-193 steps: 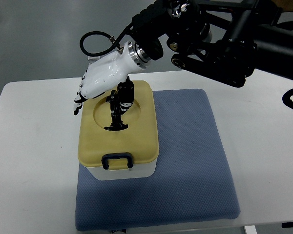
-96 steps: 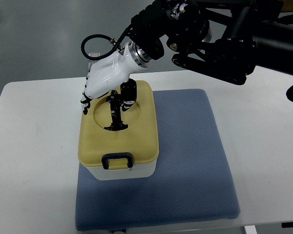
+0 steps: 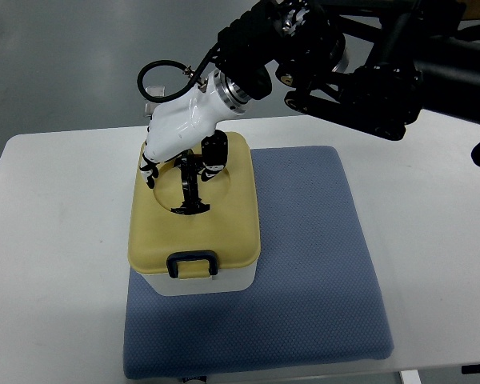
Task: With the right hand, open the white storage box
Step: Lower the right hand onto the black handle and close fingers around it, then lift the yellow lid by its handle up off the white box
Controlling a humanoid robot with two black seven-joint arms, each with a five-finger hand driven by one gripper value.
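Note:
The white storage box (image 3: 196, 282) stands on the blue mat with its yellow lid (image 3: 224, 224) shut. A black latch (image 3: 192, 265) sits at the near edge, and a black handle (image 3: 190, 190) stands up from the lid's round recess. My right hand (image 3: 170, 152), white with black fingers, comes from the upper right on a black arm. It hovers over the lid's far left part, fingers pointing down beside the handle and thumb just right of it. The fingers hold nothing that I can see.
A blue padded mat (image 3: 304, 272) covers the middle of the white table (image 3: 56, 264). The black right arm (image 3: 360, 64) spans the upper right. A black cable loop (image 3: 156, 80) sticks out above the wrist.
My right hand has moved slightly to the right over the lid. The box has not moved.

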